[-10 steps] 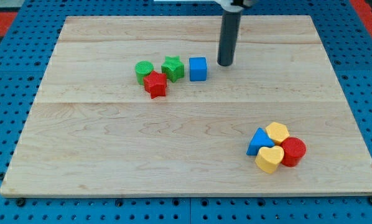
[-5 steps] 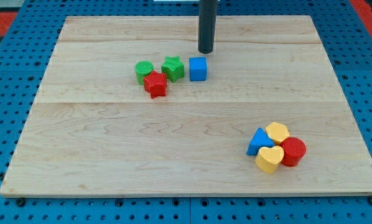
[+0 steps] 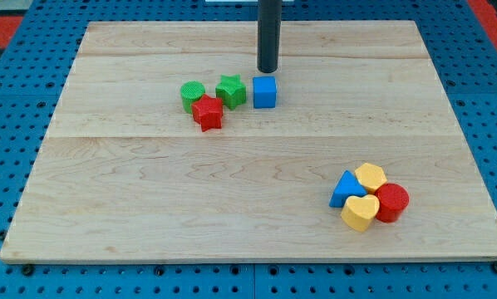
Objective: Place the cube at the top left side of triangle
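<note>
The pale wooden table (image 3: 248,174) carried two clusters. Near the view's top, left of centre, lay a green cylinder (image 3: 192,95), a red star (image 3: 207,112), a green star (image 3: 230,90) and a blue cube (image 3: 265,91). At the view's lower right huddled a blue triangle (image 3: 346,188), a yellow hexagon (image 3: 371,177), a red cylinder (image 3: 391,203) and a yellow heart (image 3: 361,213). My tip (image 3: 268,71) rested just above the cube.

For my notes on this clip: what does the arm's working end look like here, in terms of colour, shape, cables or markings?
Only a straight, dark grey cylindrical rod shows, running in from the view's top edge. It is smooth and plain, with no cables, labels or markings visible. My tip is a flat, blunt end, just above the blue cube in the view. The arm above is out of frame.
</note>
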Robot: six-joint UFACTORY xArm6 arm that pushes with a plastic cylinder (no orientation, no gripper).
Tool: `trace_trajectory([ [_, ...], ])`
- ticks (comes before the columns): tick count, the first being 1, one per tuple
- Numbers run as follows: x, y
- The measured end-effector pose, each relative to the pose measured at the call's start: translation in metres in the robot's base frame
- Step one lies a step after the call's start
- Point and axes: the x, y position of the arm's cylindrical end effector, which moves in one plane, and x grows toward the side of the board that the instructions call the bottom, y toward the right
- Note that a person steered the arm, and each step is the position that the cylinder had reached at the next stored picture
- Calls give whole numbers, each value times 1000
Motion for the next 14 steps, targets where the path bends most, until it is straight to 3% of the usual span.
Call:
trace_trajectory([
  [4,80,4],
  [5,91,-19],
  [6,72,-65],
  [7,101,-57],
  [9,128,57],
  [10,107,21],
  [11,144,-27],
  [13,199,-4],
  [14,199,36],
])
